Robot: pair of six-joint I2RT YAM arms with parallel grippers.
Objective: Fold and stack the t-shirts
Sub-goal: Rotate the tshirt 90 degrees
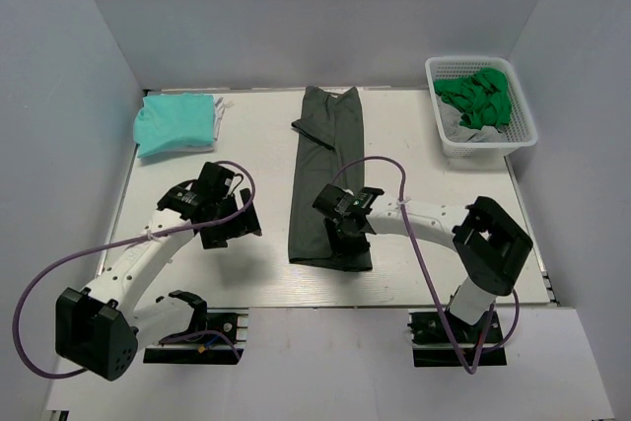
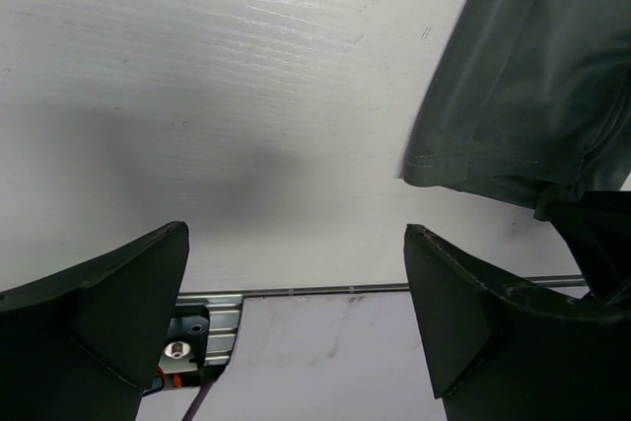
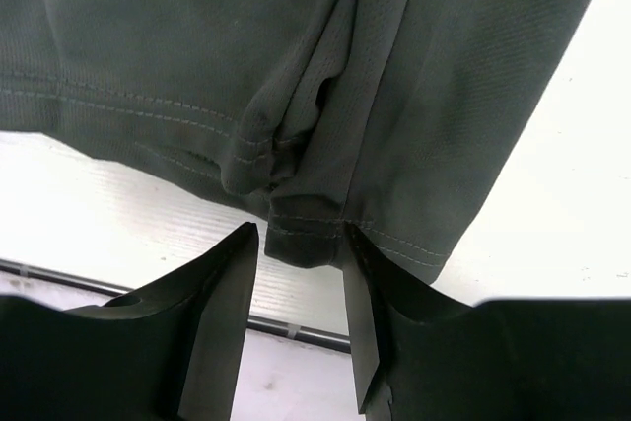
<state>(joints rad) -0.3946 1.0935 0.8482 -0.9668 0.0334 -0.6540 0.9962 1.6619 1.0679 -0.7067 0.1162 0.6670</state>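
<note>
A dark grey-green t-shirt point(image 1: 330, 160) lies folded into a long narrow strip down the middle of the table. My right gripper point(image 1: 347, 234) is at its near end. In the right wrist view its jaws point(image 3: 301, 244) stand narrow, closing on the bunched stitched hem point(image 3: 315, 234). My left gripper point(image 1: 222, 216) hovers open and empty over bare table, left of the strip; the shirt's edge point(image 2: 532, 86) shows at the upper right of its view. A folded mint-teal t-shirt point(image 1: 175, 123) lies at the back left. Bright green point(image 1: 478, 96) and pale grey point(image 1: 473, 130) shirts sit crumpled in a basket.
The white plastic basket point(image 1: 523, 130) stands at the back right corner. Grey walls close in the table on three sides. The table's metal front rail point(image 2: 394, 290) runs just below my left gripper. Purple cables loop off both arms.
</note>
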